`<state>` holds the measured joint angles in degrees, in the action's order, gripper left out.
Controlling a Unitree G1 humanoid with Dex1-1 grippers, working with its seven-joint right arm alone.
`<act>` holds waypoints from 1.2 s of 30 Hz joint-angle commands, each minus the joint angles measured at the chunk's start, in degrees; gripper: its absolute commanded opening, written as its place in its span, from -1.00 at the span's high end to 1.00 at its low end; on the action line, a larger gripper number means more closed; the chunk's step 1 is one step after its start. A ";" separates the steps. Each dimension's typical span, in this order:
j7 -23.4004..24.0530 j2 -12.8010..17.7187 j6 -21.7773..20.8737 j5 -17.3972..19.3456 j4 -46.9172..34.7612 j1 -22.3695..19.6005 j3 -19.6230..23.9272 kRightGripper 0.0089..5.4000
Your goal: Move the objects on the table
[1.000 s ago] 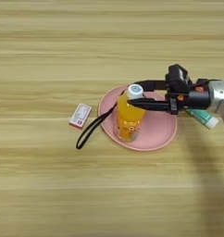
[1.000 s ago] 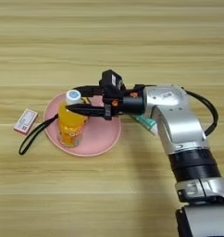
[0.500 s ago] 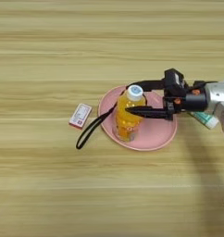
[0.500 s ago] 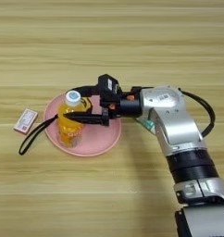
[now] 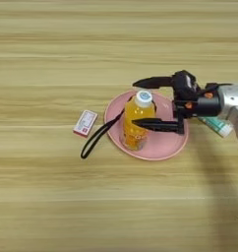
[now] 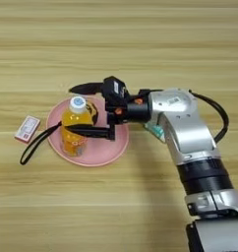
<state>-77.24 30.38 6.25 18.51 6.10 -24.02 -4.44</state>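
A clear bottle of orange drink [image 5: 135, 123] with a white cap stands upright on the pink plate [image 5: 163, 145]. My right gripper [image 5: 134, 103] reaches in from the right and is open. One black finger [image 5: 151, 82] lies beyond the bottle, apart from it, and the other crosses in front of its lower half. The yellow-black tape measure [image 6: 93, 112] is mostly hidden behind the bottle. Its black strap [image 5: 95, 141] loops off the plate's left rim onto the table [image 5: 52, 59]. A white-and-green tube [image 5: 217, 126] lies right of the plate, partly under my forearm.
A small white-and-red packet [image 5: 85, 122] lies flat on the wood left of the plate, close to the strap's loop. My silver forearm [image 6: 190, 133] comes up from the bottom right.
The two fingers have spread wide apart around the bottle. The bottle stays upright at the same spot on the plate.
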 commanded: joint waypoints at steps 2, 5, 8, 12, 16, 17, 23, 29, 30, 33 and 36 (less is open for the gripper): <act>2.05 2.13 1.63 3.37 -5.40 -4.71 3.64 -1.00; 2.27 3.00 2.60 4.82 -6.48 -5.55 5.12 -1.00; 2.50 3.95 3.92 6.24 -7.54 -6.37 6.74 -1.00; 2.89 5.34 4.64 6.94 -7.54 -7.37 8.75 -1.00; 2.64 7.33 4.99 6.76 -6.03 -7.24 10.43 -1.00; 2.51 7.93 5.02 6.66 -5.70 -7.07 10.83 -1.00; 4.14 11.71 7.53 7.21 -5.24 -4.74 15.10 -1.00; 11.08 10.76 8.85 7.17 -6.84 0.39 20.28 -1.00; 12.66 10.26 8.36 6.70 -7.15 1.45 20.72 -1.00; 16.71 8.81 7.94 6.40 -8.04 4.26 21.87 -1.00; 20.45 6.96 6.98 5.59 -9.01 7.74 22.72 -1.00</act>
<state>-60.55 36.60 15.66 24.86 -0.17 -15.51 16.25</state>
